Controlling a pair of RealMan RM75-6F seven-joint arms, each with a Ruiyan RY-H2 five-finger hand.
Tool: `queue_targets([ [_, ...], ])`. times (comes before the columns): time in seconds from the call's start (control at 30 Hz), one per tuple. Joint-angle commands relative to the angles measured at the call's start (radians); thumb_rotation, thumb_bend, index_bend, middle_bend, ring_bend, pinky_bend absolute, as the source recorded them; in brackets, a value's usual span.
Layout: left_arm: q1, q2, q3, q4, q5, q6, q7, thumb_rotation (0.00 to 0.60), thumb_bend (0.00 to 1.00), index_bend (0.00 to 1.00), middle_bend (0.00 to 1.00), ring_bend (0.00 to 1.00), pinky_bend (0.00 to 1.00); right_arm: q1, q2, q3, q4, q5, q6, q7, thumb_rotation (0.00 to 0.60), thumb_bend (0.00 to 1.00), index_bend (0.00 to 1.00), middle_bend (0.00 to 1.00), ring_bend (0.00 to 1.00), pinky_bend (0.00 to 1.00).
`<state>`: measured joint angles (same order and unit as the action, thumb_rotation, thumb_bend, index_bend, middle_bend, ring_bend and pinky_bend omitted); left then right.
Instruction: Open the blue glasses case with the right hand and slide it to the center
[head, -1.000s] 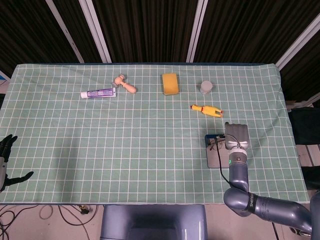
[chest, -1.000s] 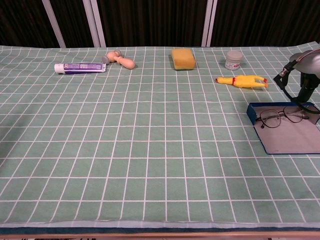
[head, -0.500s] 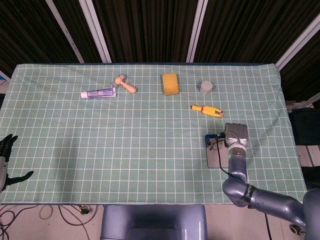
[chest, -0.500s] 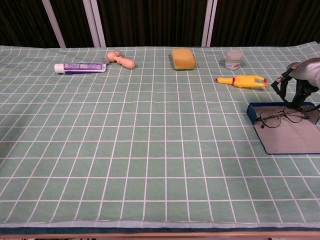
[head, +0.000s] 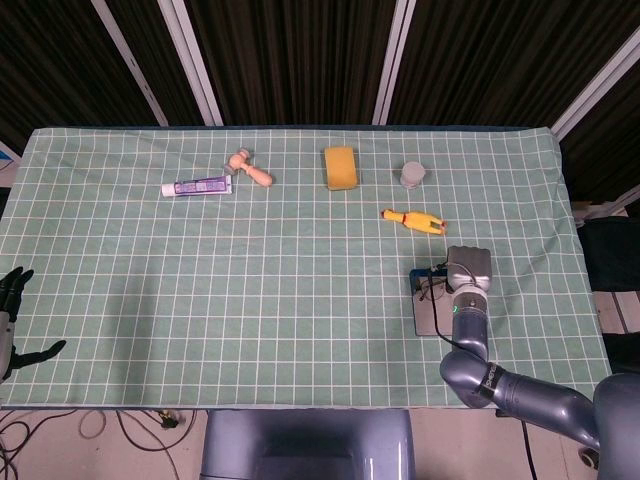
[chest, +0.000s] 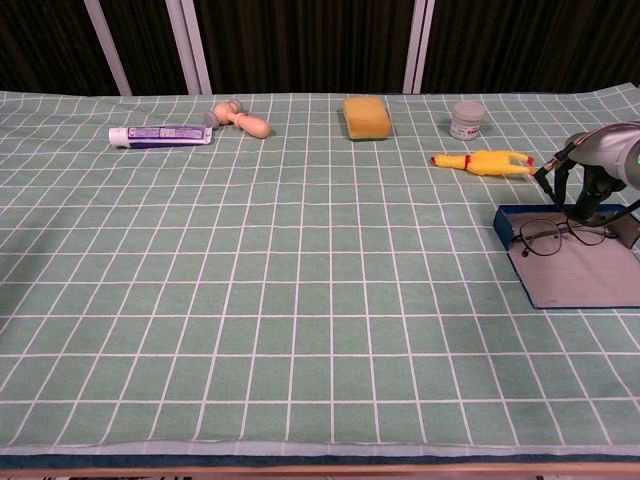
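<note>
Green checked tablecloth (chest: 250, 300) covers the table before dark slatted panels (head: 290, 50)

One case (chest: 575, 270), one glasses (chest: 562, 234), one chicken (chest: 483, 161), one jar (chest: 467, 119), one sponge (chest: 366, 117), one tube (chest: 160, 134), one massager (chest: 239, 118).

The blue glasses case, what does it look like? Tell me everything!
The blue glasses case lies open and flat on the green checked tablecloth, near the table's right edge. It has a dark blue rim and a pale grey lining. A pair of thin wire-framed glasses rests inside its far end. The right hand hangs over the case's far end, fingers pointing down near the glasses; actual contact cannot be told. The yellow rubber chicken lies just beyond it.
</note>
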<state>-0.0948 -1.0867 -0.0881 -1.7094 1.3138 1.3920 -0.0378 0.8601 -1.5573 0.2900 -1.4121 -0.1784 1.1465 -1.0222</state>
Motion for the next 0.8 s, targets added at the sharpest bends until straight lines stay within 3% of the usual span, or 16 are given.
queue_targets([
  [0.03,0.0,0.001,0.0,0.0,-0.002,-0.001,-0.001,0.6,0.0,0.0,0.0,0.0,0.0,0.002,-0.002,-0.002,0.005,0.008,0.0,-0.004,0.6,0.49,0.43,0.94,1.0,1.0],
  [0.8,0.0,0.003,-0.001,-0.003,-0.004,-0.004,-0.001,0.6,0.0,0.0,0.0,0.0,0.0,0.0,-0.012,-0.013,0.005,0.015,-0.001,0.009,0.6,0.5,0.49,0.94,1.0,1.0],
])
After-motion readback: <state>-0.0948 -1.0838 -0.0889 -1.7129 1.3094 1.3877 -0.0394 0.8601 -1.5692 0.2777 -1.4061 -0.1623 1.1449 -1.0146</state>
